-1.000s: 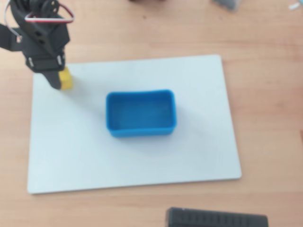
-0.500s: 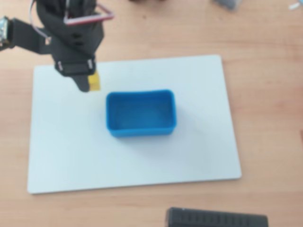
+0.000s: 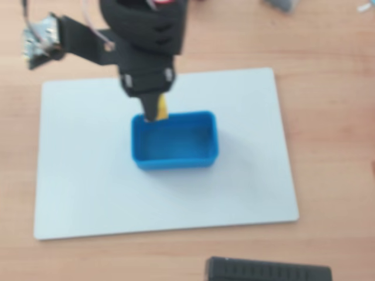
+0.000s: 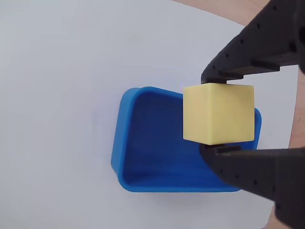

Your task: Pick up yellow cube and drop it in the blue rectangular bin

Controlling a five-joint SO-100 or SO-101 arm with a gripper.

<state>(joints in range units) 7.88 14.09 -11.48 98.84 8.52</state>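
My gripper [image 4: 214, 114] is shut on the yellow cube [image 4: 218, 113], which sits clamped between the two black fingers in the wrist view. The cube hangs in the air over the far left part of the blue rectangular bin [image 4: 143, 138], which looks empty. In the overhead view the black gripper [image 3: 154, 111] reaches down over the bin's far left corner, and only a sliver of the yellow cube [image 3: 162, 107] shows beside the finger. The blue bin [image 3: 174, 158] stands in the middle of the white board.
The bin rests on a white rectangular board [image 3: 88, 175] lying on a wooden table [image 3: 334, 88]. A black ridged object [image 3: 269, 270] lies at the near edge of the overhead view. A small circuit board [image 3: 38, 38] hangs off the arm at top left.
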